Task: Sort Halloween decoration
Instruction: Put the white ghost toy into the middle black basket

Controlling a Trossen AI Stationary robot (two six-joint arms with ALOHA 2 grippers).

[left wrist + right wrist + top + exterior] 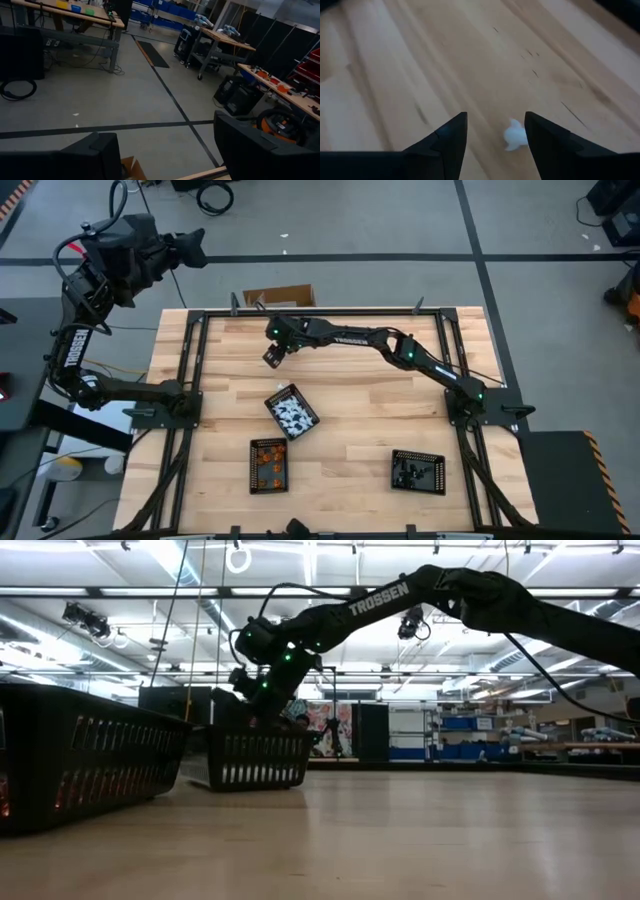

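Wooden table [395, 60] — white piece [515, 136] between right fingers [547, 145]

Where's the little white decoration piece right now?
In the right wrist view, the white piece lies on the bare wooden table, between the open fingers of the right gripper, nearer one finger, not gripped.

Bright ceiling strip lights [180, 565] glare overhead; the right wrist view is motion-blurred
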